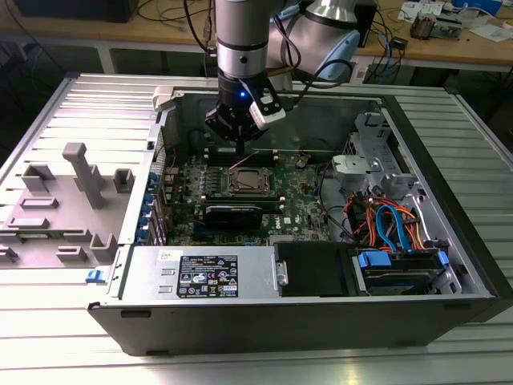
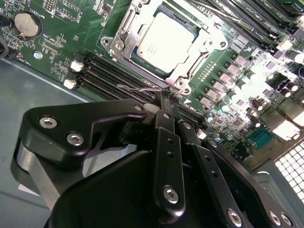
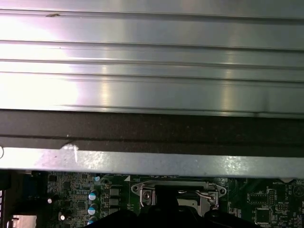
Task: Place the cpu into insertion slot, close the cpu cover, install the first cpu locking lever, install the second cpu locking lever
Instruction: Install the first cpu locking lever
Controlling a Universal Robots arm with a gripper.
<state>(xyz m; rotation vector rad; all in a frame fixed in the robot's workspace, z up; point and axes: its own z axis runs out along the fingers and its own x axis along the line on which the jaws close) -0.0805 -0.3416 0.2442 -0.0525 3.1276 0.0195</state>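
Silver-grey metal top of the cpu (image 2: 164, 42) sits flat inside the insertion slot (image 2: 190, 71), just ahead of the pincer (image 2: 164, 97) tips in the second wrist view. The cpu cover (image 2: 124, 35) lies down around the chip, its cut-out centre leaving the chip top bare. Screws mark the frame corners.

Pincer: fingers drawn together, pinching a thin wire locking lever (image 2: 140, 88) at the slot's near edge. The lever's bent wire runs sideways from the fingertips, along the frame edge nearest the pincer and above the black memory slots (image 2: 114, 76). Whether the lever is latched under its hook, cannot tell.

In the first wrist view the slot frame (image 3: 178, 190) shows with a wire end (image 3: 205, 194) at one corner; the dark bulk of the pincer covers the frame's middle.

In the exterior view the pincer (image 1: 234, 138) hangs inside the open computer case (image 1: 449, 200), directly behind the socket (image 1: 248, 183) and low over the green motherboard (image 1: 300, 204). A black card with heatsink (image 1: 232, 213) lies on the far side of the socket from the pincer. Beyond that, a grey power supply box (image 1: 208, 273) with a label. Off toward the exterior view's right, orange and blue cables (image 1: 393, 224) bunch by a drive bay. A round coin battery (image 2: 26, 23) sits on the board, well apart from the pincer.

Case rests on a ribbed metal desk (image 1: 72, 104); a grey plastic fixture (image 1: 72, 192) stands on it at the exterior view's left.
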